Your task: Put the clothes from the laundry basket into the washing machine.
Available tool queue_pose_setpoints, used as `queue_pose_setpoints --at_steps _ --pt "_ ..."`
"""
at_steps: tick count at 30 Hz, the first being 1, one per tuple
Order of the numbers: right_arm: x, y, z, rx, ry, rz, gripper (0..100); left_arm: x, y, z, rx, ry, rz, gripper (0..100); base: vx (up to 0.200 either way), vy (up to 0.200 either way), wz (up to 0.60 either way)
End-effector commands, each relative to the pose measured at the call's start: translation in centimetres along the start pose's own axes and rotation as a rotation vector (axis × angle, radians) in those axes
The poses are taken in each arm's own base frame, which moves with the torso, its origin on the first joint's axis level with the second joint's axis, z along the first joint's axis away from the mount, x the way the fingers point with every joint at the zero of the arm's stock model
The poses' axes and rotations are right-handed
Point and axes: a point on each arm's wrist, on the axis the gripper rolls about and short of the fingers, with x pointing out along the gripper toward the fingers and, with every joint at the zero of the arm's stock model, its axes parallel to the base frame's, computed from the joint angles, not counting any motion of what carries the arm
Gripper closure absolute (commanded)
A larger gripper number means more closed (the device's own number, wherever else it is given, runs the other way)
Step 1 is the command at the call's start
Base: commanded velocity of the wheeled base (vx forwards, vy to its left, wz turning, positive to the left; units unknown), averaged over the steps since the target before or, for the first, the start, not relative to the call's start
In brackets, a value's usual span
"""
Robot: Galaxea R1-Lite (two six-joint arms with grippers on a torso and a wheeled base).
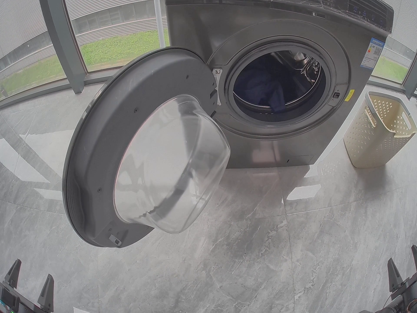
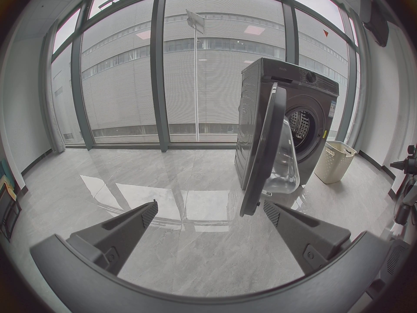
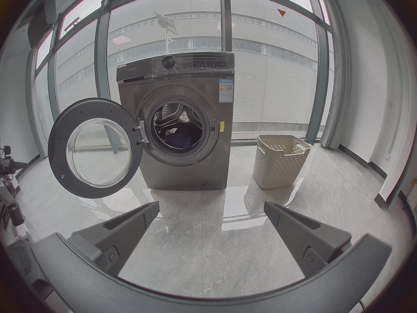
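A grey front-loading washing machine (image 1: 278,27) stands ahead with its round door (image 1: 143,148) swung wide open to the left. Dark blue clothes (image 1: 265,88) lie inside the drum (image 3: 180,129). A cream perforated laundry basket (image 1: 380,129) sits on the floor to the machine's right, and no clothes are visible in it (image 3: 280,161). My left gripper (image 1: 29,279) is low at the near left, open and holding nothing (image 2: 210,209). My right gripper (image 1: 405,264) is low at the near right, also open and holding nothing (image 3: 211,209).
Glossy grey tile floor (image 1: 260,248) stretches between me and the machine. The open door juts out over the floor on the left. Tall windows (image 1: 113,18) with dark frames run behind the machine. A wall (image 3: 373,92) and curtain stand beyond the basket.
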Motion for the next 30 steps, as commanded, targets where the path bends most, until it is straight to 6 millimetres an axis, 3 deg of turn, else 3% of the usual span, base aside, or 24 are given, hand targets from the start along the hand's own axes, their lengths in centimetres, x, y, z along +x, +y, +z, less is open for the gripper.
queue_pose_setpoints --at_steps 1,4,7,8,11,13,16,17,18,25,30 --pt "0.0 0.0 -0.5 0.0 0.003 0.0 0 0.0 0.0 -0.5 0.008 0.003 0.003 0 0.0 0.0 0.0" --pt "0.0 0.0 -0.5 0.0 0.003 0.0 0 -0.1 0.0 0.2 -0.009 -0.043 -0.002 0 0.0 0.0 0.0" --pt "0.0 0.0 -0.5 0.0 0.003 0.0 0 -1.6 -0.1 4.8 -0.055 -0.215 -0.031 0 0.0 0.0 0.0" --pt "0.0 0.0 -0.5 0.0 0.003 0.0 0 -1.6 -0.1 5.7 -0.055 -0.187 -0.05 0 0.0 0.0 0.0" --pt "0.0 0.0 -0.5 0.0 0.003 0.0 0 -1.0 -0.2 6.0 -0.046 -0.086 -0.106 0 0.0 0.0 0.0" --pt "0.0 0.0 -0.5 0.001 0.003 0.0 0 0.8 -0.7 6.9 -0.048 0.044 -0.271 0 0.0 0.0 0.0" --pt "0.0 0.0 -0.5 0.0 0.003 0.0 0 2.8 -1.1 8.9 -0.066 0.079 -0.373 0 0.0 0.0 0.0" --pt "0.0 0.0 -0.5 0.0 0.003 0.0 0 2.9 -1.1 9.0 -0.066 0.079 -0.376 0 0.0 0.0 0.0" --pt "0.0 0.0 -0.5 0.0 0.003 0.0 0 4.4 -1.3 10.0 -0.068 0.097 -0.406 0 0.0 0.0 0.0" --pt "0.0 0.0 -0.5 0.0 0.003 0.0 0 10.5 -2.2 12.1 -0.064 0.131 -0.483 0 0.0 0.0 0.0" --pt "0.0 0.0 -0.5 0.0 0.003 0.0 0 12.7 -3.1 12.9 -0.062 0.131 -0.541 0 0.0 0.0 0.0"
